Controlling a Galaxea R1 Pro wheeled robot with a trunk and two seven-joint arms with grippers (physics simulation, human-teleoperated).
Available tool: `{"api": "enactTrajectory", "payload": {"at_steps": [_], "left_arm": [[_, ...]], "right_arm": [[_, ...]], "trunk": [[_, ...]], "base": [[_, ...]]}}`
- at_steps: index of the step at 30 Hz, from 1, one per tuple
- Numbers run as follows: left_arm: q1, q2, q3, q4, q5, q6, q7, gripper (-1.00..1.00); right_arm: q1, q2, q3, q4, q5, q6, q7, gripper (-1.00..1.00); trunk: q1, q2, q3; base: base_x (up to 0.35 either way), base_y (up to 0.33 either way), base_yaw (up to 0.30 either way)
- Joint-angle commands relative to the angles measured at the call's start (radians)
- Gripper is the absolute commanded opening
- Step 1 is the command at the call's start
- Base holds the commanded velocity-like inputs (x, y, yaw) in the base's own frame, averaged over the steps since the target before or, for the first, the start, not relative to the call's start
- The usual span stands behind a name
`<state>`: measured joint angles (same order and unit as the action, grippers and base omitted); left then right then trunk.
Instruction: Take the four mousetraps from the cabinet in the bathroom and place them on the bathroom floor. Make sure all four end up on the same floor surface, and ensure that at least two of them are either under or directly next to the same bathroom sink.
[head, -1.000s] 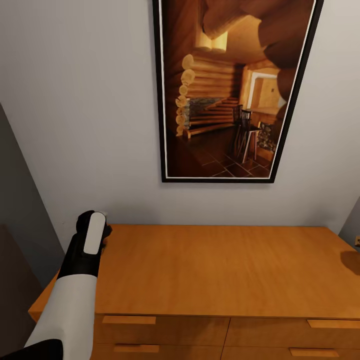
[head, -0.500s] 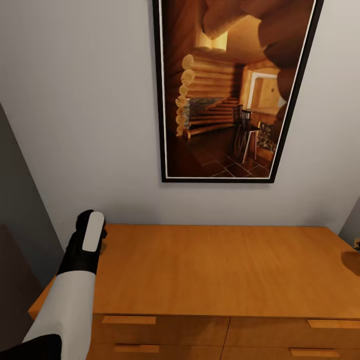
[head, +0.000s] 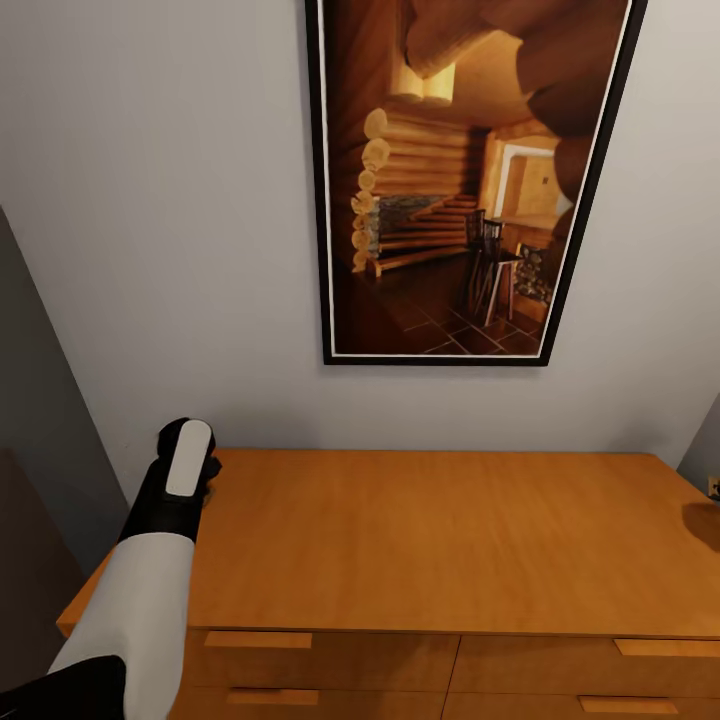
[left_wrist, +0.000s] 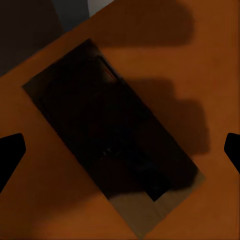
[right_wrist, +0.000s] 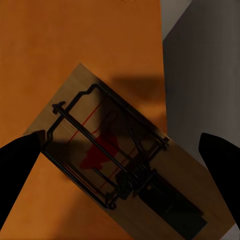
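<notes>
Mousetrap under left gripper: a flat rectangular board (left_wrist: 112, 150) lying on the cabinet top (head: 450, 540), deep in the arm's shadow so its wire parts hardly show; one pale corner catches light
Mousetrap under right gripper: a tan wooden board (right_wrist: 125, 165) with dark wire bar and spring and a red patch, lying flat and skewed at the cabinet's edge, one corner seeming to reach just past the edge over grey floor or wall
Left gripper: (left_wrist: 120, 150) fingers spread wide to either side of the shadowed trap, hovering above it, holding nothing
Right gripper: (right_wrist: 125, 165) fingers likewise parted, straddling its trap from above, empty
Left arm: in the head view the black-and-white forearm (head: 165, 540) reaches over the cabinet's left rear corner
How the traps should handle: likely light and stiff, thin wood that will not bend; the low profile leaves little edge to pinch, so a slip or a scoot across the smooth top seems the main risk
Where to take hold: probably across the two long edges of the board, away from the wire bar and spring, which look thin and could snag a finger
Cabinet: orange-brown wood, smooth flat top with faint grain, drawers with flat pulls (head: 258, 640) below
Wall: plain pale grey, with a black-framed picture (head: 470, 180) of a log interior
Task standing: neither trap lifted yet, none on the floor as far as can be seen
</notes>
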<state>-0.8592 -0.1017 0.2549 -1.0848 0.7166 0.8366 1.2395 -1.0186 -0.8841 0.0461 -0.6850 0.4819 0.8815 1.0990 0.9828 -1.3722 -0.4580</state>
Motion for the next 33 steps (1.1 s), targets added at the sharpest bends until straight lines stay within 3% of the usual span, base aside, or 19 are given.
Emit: {"api": "enactTrajectory", "payload": {"at_steps": [1, 9, 20, 33], "left_arm": [[-0.002, -0.001, 0.002, 0.001, 0.008, 0.005, 0.008, 1.00], [-0.007, -0.001, 0.001, 0.020, 0.009, -0.009, 0.012, 1.00], [-0.014, 0.001, 0.001, 0.088, 0.009, -0.088, 0.014, 1.00], [-0.015, 0.005, 0.001, 0.120, 0.009, -0.105, 0.016, 1.00]], "right_arm": [[-0.001, -0.001, 0.003, -0.001, 0.009, 0.002, 0.009, -1.00], [-0.001, 0.001, 0.003, 0.000, 0.008, 0.002, 0.009, -1.00], [-0.001, 0.007, 0.003, 0.027, 0.008, -0.035, 0.009, -1.00], [-0.001, 0.008, 0.003, 0.028, 0.006, -0.042, 0.009, -1.00]], "trunk": [[0.000, -0.001, -0.001], [0.000, -0.001, -0.001], [0.000, -0.001, -0.001], [0.000, -0.001, -0.001]], "base": [[0.000, 0.000, 0.000], [0.000, 0.000, 0.000], [0.000, 0.000, 0.000], [0.000, 0.000, 0.000]]}}
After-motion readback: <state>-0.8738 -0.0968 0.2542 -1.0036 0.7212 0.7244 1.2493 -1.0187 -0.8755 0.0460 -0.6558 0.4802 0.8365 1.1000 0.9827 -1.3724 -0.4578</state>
